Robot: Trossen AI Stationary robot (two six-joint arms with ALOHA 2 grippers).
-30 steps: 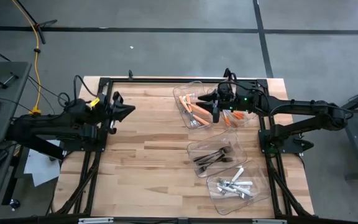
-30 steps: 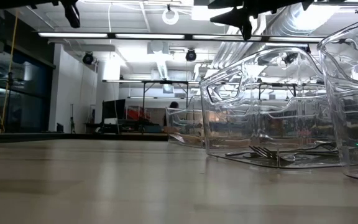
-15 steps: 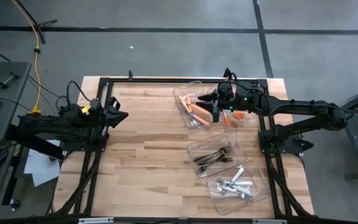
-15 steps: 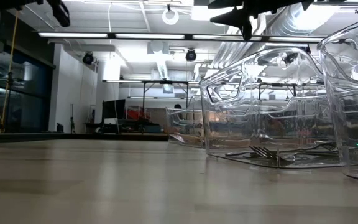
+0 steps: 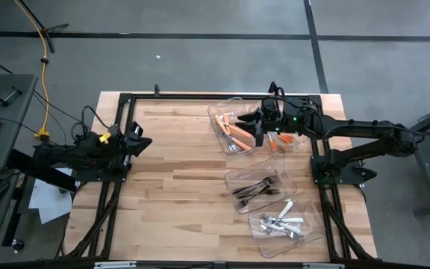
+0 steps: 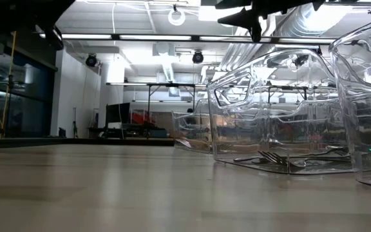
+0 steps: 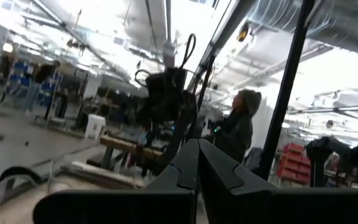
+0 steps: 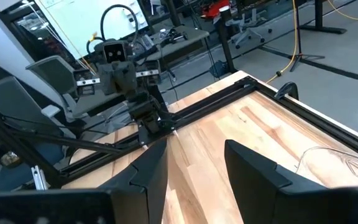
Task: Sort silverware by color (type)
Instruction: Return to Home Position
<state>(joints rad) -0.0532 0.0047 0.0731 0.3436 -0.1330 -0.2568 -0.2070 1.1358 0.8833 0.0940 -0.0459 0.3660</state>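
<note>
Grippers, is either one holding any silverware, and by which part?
Nothing is held: the left gripper is shut and empty, the right gripper open and empty.

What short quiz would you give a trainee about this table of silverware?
1. True or false: the white silverware lies mixed among the dark silverware.
2. Which is nearer the orange silverware: A, left gripper; B, right gripper?
3. Fill in: the right gripper's fingers are ___.
Key: 1 false; 2 B; 3 open.
</note>
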